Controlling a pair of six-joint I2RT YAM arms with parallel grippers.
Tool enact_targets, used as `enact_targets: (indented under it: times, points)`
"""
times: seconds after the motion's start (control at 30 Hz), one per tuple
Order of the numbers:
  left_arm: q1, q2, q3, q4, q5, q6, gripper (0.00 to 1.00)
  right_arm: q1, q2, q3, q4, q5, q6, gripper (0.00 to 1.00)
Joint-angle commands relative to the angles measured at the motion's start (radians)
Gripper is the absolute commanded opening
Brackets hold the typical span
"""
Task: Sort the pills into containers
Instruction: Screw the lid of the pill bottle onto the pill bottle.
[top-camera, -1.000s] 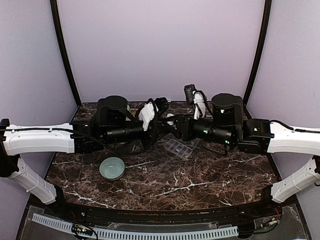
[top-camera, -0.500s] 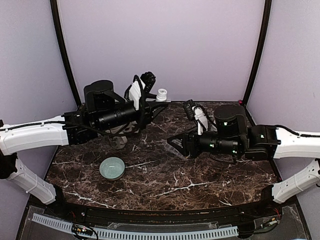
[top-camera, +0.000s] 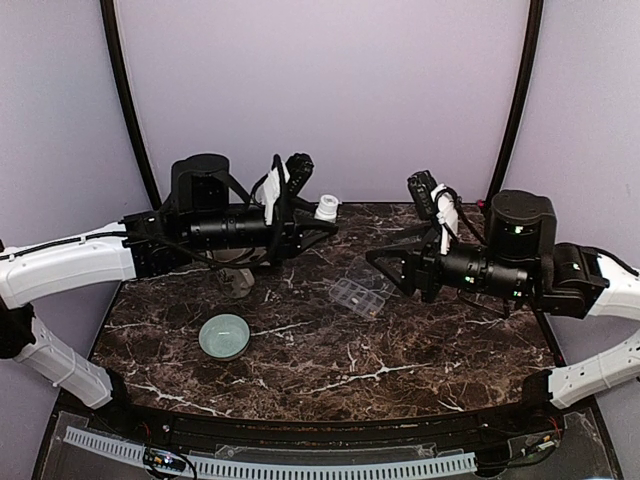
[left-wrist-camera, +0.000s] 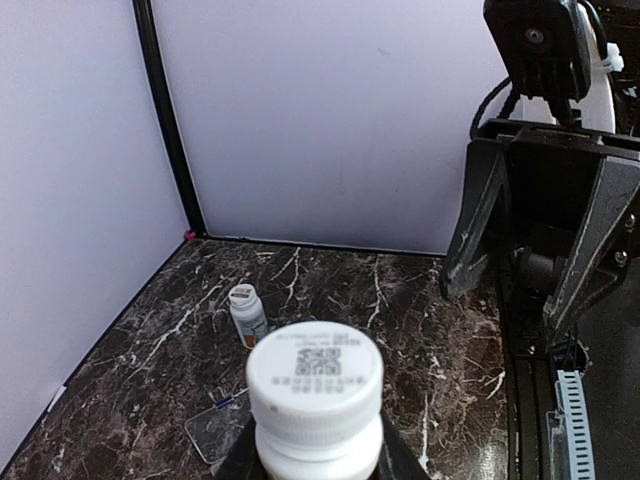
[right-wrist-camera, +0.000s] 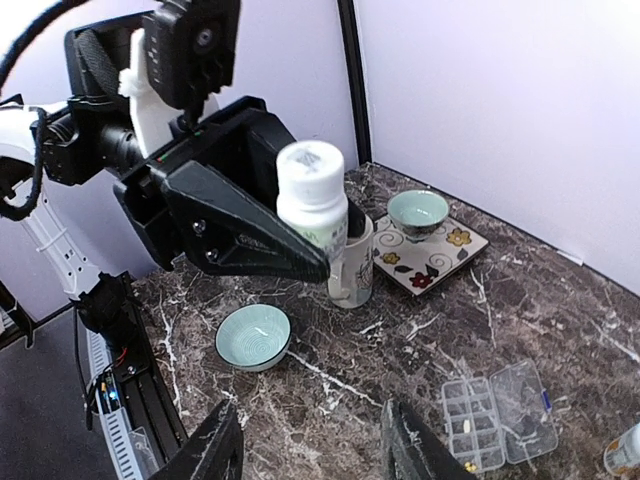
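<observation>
Left end effector (top-camera: 318, 222) clamped on white-capped bottle (top-camera: 326, 207), right end effector (top-camera: 376, 266) parted, empty, pill organiser (top-camera: 358, 296) well inside table (top-camera: 450, 370) edges

The pill organiser box (top-camera: 358, 296) is a small, clear plastic rectangle. It lies flat on the dark marble desk (top-camera: 400, 350), just off the middle, toward the right in the top view. It stands free, with nothing touching it. The box is open. The tray half is divided into rows of little compartments, and the transparent lid (right-wrist-camera: 525, 398) is folded out flat on the desk beside it, still joined along the hinge. In the right wrist view the lid lies on the 2 o'clock side of the tray. One compartment holds a small pale pill (right-wrist-camera: 466, 426). Most of the other compartments look empty, but they are too small to tell surely.
</observation>
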Motion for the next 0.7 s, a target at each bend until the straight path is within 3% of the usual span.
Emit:
enact_targets:
  times: [0.0,0.27,0.67]
  points:
    - [0.031,0.025,0.061,-0.093,0.217,-0.023,0.00,0.006,0.006,0.056,0.004,0.006,-0.137,0.48]
    - [0.042,0.090,0.123,-0.198,0.416,0.004,0.00,0.004,0.057,0.096,0.026,-0.041,-0.185,0.48]
    - [0.046,0.124,0.154,-0.255,0.550,0.034,0.00,-0.067,0.101,0.114,0.046,-0.191,-0.142,0.47]
